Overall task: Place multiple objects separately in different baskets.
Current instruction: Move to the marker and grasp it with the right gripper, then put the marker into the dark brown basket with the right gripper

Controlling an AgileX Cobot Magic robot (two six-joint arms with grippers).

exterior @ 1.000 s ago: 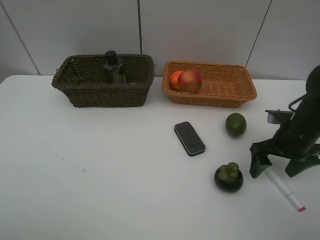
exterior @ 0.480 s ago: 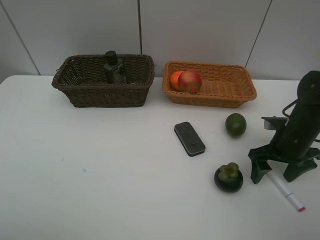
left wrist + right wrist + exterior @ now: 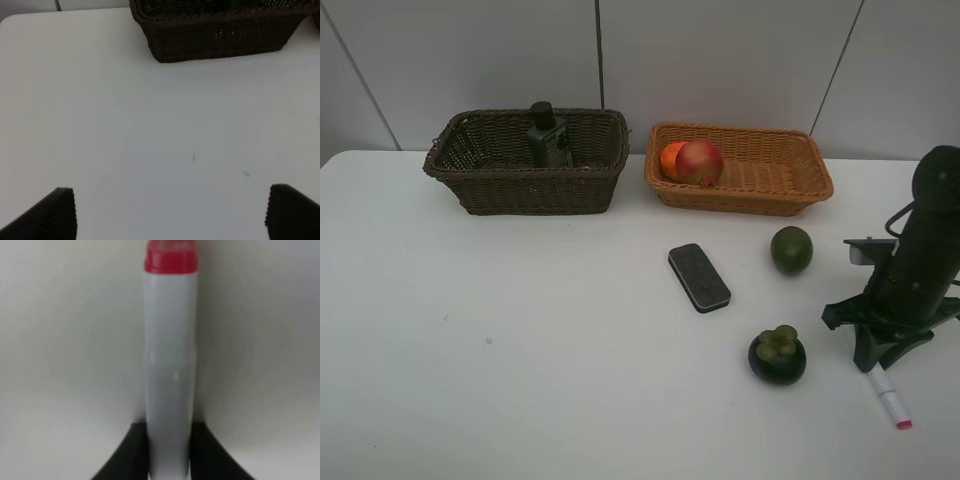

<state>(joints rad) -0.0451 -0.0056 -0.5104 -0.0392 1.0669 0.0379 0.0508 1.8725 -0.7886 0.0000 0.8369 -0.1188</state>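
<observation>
right claw [image 3: 881, 364] has closed onto marker [image 3: 170, 365], white table [image 3: 520, 350] beneath, grey wall [image 3: 720, 60] behind.

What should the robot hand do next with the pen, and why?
Probably lift the marker straight up off the table. The right gripper seems to have its fingers pressed against both sides of it. The marker lies flat, so it needs height before it can clear the tan basket wall.

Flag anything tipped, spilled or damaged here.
Nothing stands out. The bottle stands in the dark basket, fruit sits in the tan basket, and the right gripper is closed on the marker.
</observation>
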